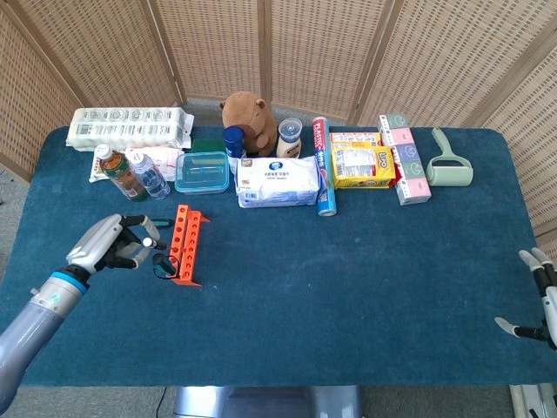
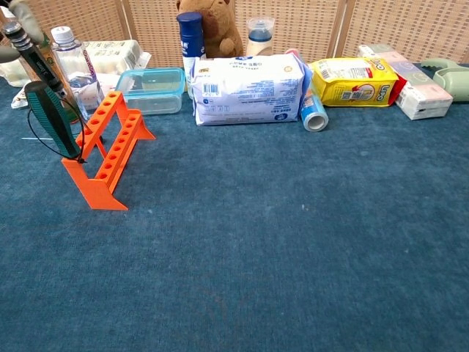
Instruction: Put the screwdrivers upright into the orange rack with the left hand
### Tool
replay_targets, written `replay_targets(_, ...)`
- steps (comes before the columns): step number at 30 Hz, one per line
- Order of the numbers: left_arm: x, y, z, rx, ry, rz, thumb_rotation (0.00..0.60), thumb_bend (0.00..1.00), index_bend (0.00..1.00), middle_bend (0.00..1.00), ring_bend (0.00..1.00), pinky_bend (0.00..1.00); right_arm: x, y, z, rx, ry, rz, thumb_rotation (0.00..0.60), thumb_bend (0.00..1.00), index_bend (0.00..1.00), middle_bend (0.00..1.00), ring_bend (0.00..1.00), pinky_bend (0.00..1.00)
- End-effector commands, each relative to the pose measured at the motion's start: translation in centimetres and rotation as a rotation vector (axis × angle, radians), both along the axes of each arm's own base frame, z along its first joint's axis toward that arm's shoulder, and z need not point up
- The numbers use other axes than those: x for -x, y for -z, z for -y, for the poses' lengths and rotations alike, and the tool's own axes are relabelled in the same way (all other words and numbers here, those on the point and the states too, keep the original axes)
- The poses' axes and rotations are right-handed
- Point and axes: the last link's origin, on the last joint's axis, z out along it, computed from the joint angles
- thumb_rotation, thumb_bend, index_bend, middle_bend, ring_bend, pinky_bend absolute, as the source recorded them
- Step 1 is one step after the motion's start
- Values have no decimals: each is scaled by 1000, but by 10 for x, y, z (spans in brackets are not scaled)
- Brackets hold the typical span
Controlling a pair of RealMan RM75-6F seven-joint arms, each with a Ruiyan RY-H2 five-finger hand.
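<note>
The orange rack (image 1: 184, 244) (image 2: 110, 147) stands left of centre on the blue table. My left hand (image 1: 113, 246) is just left of it, fingers curled around a thin black screwdriver (image 1: 161, 261). In the chest view another screwdriver (image 2: 51, 121) leans against the rack's near left end with its green-and-black handle up. Whether it sits in a hole I cannot tell. A third, teal-handled screwdriver (image 1: 163, 224) lies flat behind the hand. My right hand (image 1: 540, 300) rests open at the table's far right edge.
Two bottles (image 1: 130, 174) (image 2: 69, 62) stand close behind the rack. A clear lidded box (image 1: 202, 171), a white wipes pack (image 1: 278, 183), a plush toy (image 1: 250, 111) and snack boxes (image 1: 361, 164) line the back. A thin black loop (image 2: 40, 136) hangs around the green handle at the rack.
</note>
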Motion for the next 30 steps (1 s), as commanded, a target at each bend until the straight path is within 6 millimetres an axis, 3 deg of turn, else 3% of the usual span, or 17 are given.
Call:
replay_targets(1, -5, 3, -7, 14, 2, -16, 600, 437, 598, 1000, 961, 1000, 0, 0, 0, 0, 1, 0, 600, 0, 59, 0, 0, 0)
replay_targets(12, -12, 15, -19, 27, -25, -63, 600, 439, 597, 1000, 961, 1000, 2, -2, 0, 6, 5, 5, 600, 0, 59, 0, 0, 0)
replay_targets(30, 11, 24, -27, 42, -80, -56, 600, 439, 597, 1000, 961, 1000, 1, -1, 0, 2, 5, 7, 600, 0, 58, 0, 0, 0)
